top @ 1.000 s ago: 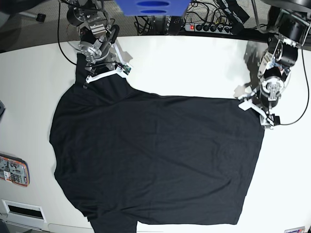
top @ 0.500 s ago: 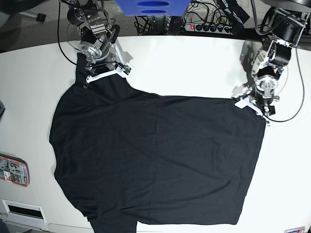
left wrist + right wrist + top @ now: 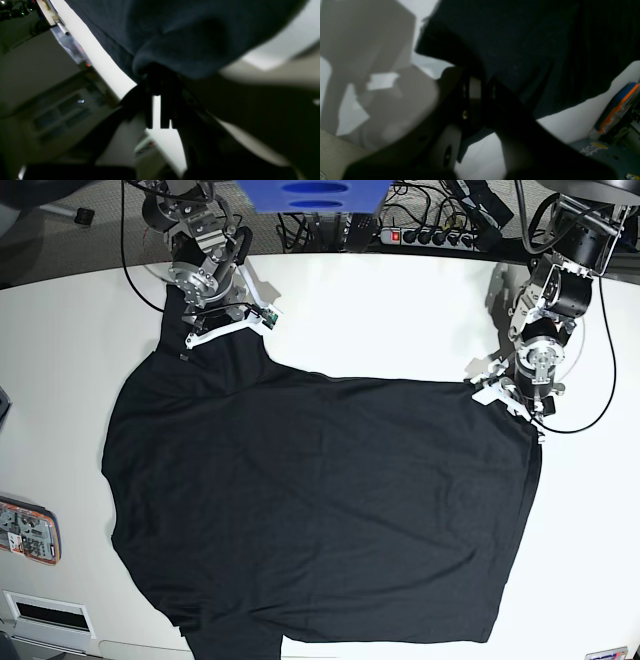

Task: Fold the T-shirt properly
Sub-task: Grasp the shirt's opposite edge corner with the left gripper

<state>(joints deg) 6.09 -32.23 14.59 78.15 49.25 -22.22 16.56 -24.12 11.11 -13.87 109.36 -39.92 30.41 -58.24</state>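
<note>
Black cotton knit fills the space just above the left gripper in its wrist view: the jaws have closed on a bunched lip of the T-shirt, and the cloth bulges into a soft rounded fold where they pinch it. In the base view this gripper sits at the right of the frame, on the garment's upper right corner.

The right gripper, at the upper left of the base frame, is likewise clamped on fabric, holding the narrow tab of shirt that juts up toward the frame's top; its wrist view shows dark cloth pinched at the closed tips, though blur hides the exact contact line.

Outward from both grips the T-shirt lies spread flat on the white table, its long axis running left to right across the frame, the bulk of it hanging below both grippers toward the bottom edge. Each arm holds its own nearer top corner, so the coming fold likely turns on carrying that held upper edge down over the body.

The fabric is matte, limp and thin, with faint creases; it will probably sag between the two grip points. The tabletop looks smooth and pale, glossy enough to throw glare.
</note>
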